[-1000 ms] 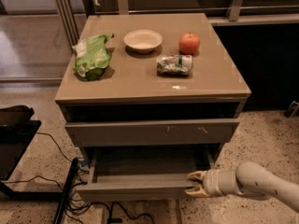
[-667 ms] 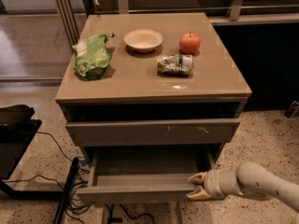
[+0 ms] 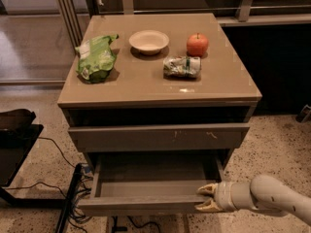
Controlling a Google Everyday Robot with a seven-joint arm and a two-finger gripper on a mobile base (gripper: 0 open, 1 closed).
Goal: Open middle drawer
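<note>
**Middle drawer pulled out, gripper at its near-right corner**

Camera view: single cabinet seen from the near side, looking down on it.

- The middle drawer (image 3: 146,205) is the lowest one visible. It is slid out toward the near side, with its grey interior exposed and its plain front facing near.
- Above it sits a taller drawer front (image 3: 155,137) with whitish scratch marks right of centre. It sticks out only a little from the cabinet.
- A dark open slot lies between that front and the top.
- The gripper (image 3: 206,198) is at the right end of the middle drawer's front.
- The fingers (image 3: 208,188) are parted, one above the front's top edge and one lower, against its face.
- Cannot tell whether they actually press on the panel.
- The pale arm (image 3: 272,200) comes in from the lower right, roughly level with the drawer.
- On the surface (image 3: 146,86):
  - A green bag (image 3: 97,57) lies at the left.
  - A pale bowl (image 3: 149,41) sits far-centre.
  - A red-orange apple (image 3: 198,44) sits far-right.
  - A crumpled packet (image 3: 181,66) lies just near of the apple.
  - All four sit apart from each other.
- Cables (image 3: 68,198) lie on the speckled floor left of the cabinet, beside a dark object (image 3: 14,130) at the left edge.
</note>
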